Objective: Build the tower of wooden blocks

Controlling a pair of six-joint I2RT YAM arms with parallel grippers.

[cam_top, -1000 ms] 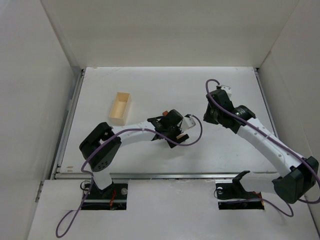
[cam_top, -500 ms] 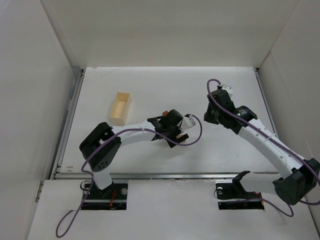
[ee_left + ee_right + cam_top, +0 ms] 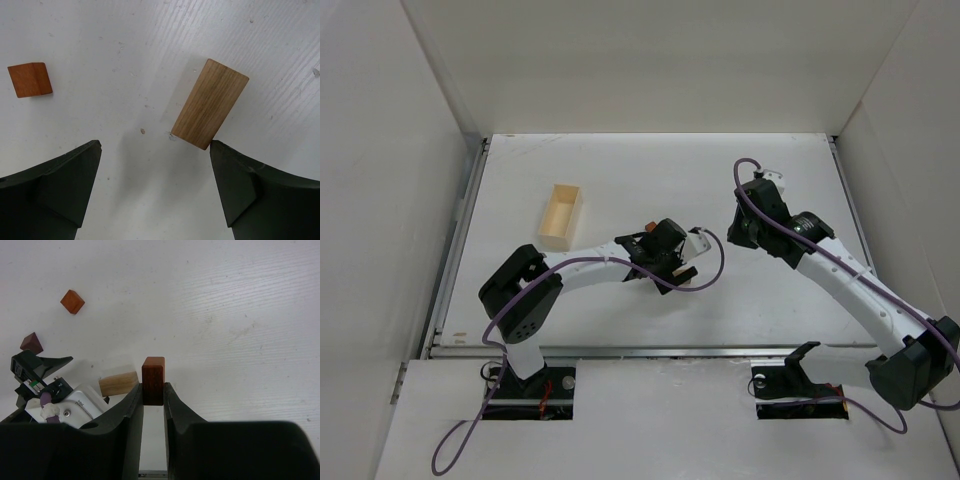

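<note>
A light tan oblong block (image 3: 210, 104) lies flat on the white table. My left gripper (image 3: 154, 150) hovers over it, open, and the block's near corner sits just at the right fingertip (image 3: 220, 155). An orange cube (image 3: 30, 80) lies apart to the left. My right gripper (image 3: 153, 390) is shut on a reddish-brown block (image 3: 153, 374), held upright above the table. In the right wrist view the tan block (image 3: 118, 384), the orange cube (image 3: 72, 301) and a dark brown piece (image 3: 31, 342) lie beyond it. From above, the left gripper (image 3: 672, 262) and the right gripper (image 3: 744, 232) stand mid-table.
A pale wooden tray (image 3: 561, 215) stands at the left of the table, away from both arms. White walls close in the table on three sides. The left arm's purple cable (image 3: 705, 270) loops beside its wrist.
Almost nothing has changed. The right arm has shifted very slightly, and both grippers keep their states.
</note>
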